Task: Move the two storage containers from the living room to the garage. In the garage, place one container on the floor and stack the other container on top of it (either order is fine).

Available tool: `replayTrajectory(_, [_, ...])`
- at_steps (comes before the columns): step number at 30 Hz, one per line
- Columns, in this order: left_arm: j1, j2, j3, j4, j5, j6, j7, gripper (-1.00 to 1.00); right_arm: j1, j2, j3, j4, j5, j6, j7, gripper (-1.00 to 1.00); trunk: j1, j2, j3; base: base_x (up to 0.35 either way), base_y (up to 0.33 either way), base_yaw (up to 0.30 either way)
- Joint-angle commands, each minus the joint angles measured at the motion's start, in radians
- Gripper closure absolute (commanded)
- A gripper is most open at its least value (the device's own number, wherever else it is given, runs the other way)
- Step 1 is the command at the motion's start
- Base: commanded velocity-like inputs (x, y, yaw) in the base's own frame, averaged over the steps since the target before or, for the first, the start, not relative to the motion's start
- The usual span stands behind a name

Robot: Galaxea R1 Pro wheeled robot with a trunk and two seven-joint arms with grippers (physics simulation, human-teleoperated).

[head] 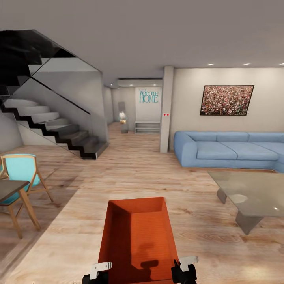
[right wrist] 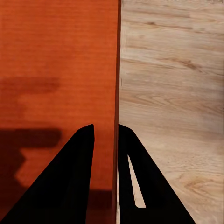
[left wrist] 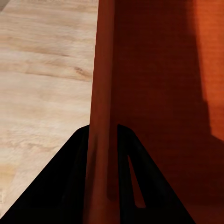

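Box: an orange-red open-top container (head: pixel 138 240), rectangular, thin plain walls, nothing inside but shadows on its bottom.
Where: held out in front of the robot, above the light wood plank floor (head: pixel 205 240) of the living room.
Left gripper (left wrist: pixel 103 135): fingers closed on the box's left wall, one each side.
Right gripper (right wrist: pixel 106 133): fingers clamped on the right wall likewise.
Around: blue sofa (head: pixel 232 150), glass table (head: pixel 252 193), staircase (head: pixel 51 126), turquoise chair (head: pixel 21 171).
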Motion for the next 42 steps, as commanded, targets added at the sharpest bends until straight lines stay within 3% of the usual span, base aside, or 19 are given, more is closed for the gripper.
replayTrajectory(1, [-0.002,-0.001,-0.002,-0.003,-0.01,-0.001,0.009,1.0,0.0,0.0,-0.008,0.002,0.002,-0.001,-0.01,1.0,0.0,-0.001,-0.001,0.0,0.0,0.239])
replayTrajectory(24, [-0.002,-0.001,-0.003,-0.003,-0.01,-0.002,0.009,1.0,0.0,0.0,-0.006,0.002,0.007,-0.003,-0.007,1.0,0.0,-0.001,-0.01,0.0,0.0,0.046])
replayTrajectory(39, [-0.002,-0.001,0.0,-0.003,-0.01,0.0,0.007,1.0,0.0,0.0,-0.005,0.002,0.008,-0.002,-0.006,1.0,-0.057,0.104,0.036,0.0,0.0,0.0])
replayTrajectory(42, [-0.002,-0.001,0.0,-0.003,-0.01,0.0,0.007,1.0,0.0,0.0,-0.005,0.002,0.008,-0.002,-0.006,1.0,-0.061,0.111,0.036,0.0,0.0,0.0])
